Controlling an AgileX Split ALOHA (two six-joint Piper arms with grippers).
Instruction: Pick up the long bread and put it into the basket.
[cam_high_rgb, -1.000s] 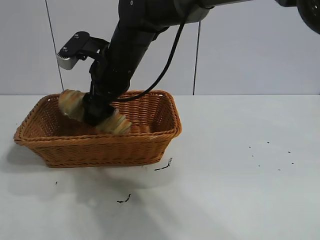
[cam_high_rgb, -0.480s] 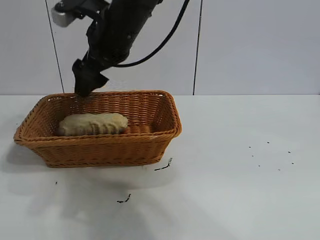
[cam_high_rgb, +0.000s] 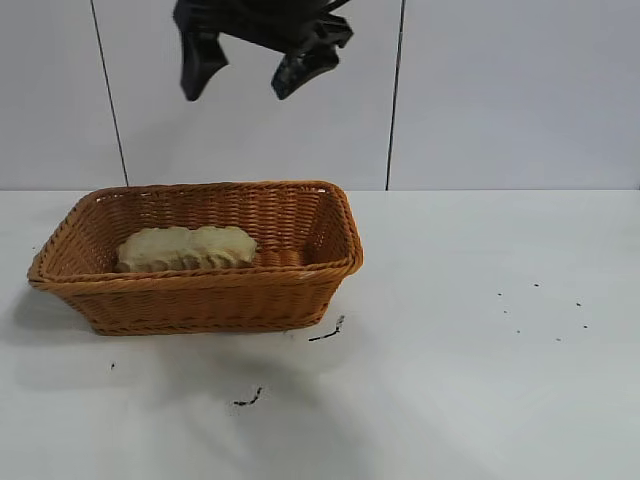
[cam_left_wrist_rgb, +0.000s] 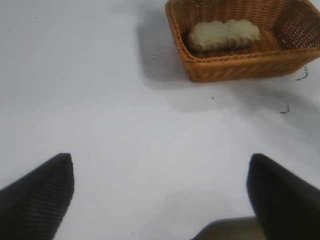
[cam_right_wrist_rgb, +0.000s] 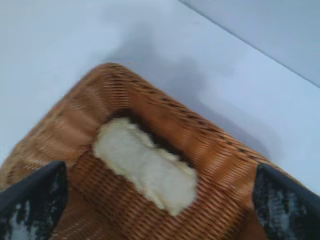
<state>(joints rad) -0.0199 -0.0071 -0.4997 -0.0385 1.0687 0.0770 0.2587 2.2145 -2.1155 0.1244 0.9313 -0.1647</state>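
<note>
The long bread (cam_high_rgb: 185, 247) lies flat inside the basket (cam_high_rgb: 205, 282), toward its left end, pale side up. High above the basket hangs my right gripper (cam_high_rgb: 240, 90), open and holding nothing. In the right wrist view the long bread (cam_right_wrist_rgb: 145, 170) rests on the basket's floor (cam_right_wrist_rgb: 220, 165), far below the open right gripper (cam_right_wrist_rgb: 160, 167). My left gripper (cam_left_wrist_rgb: 160, 159) stands open over bare table. It is well away from the basket (cam_left_wrist_rgb: 240, 70), where the bread (cam_left_wrist_rgb: 225, 34) shows. The left gripper is outside the exterior view.
The basket stands on a white table (cam_high_rgb: 480, 380) in front of a pale panelled wall. Small dark scraps (cam_high_rgb: 325, 333) lie on the table just in front of the basket, and another scrap (cam_high_rgb: 248, 400) lies nearer the front.
My right gripper let go of the bread inside the basket and rose to the top of the view. The bread settled flat on the basket floor.
</note>
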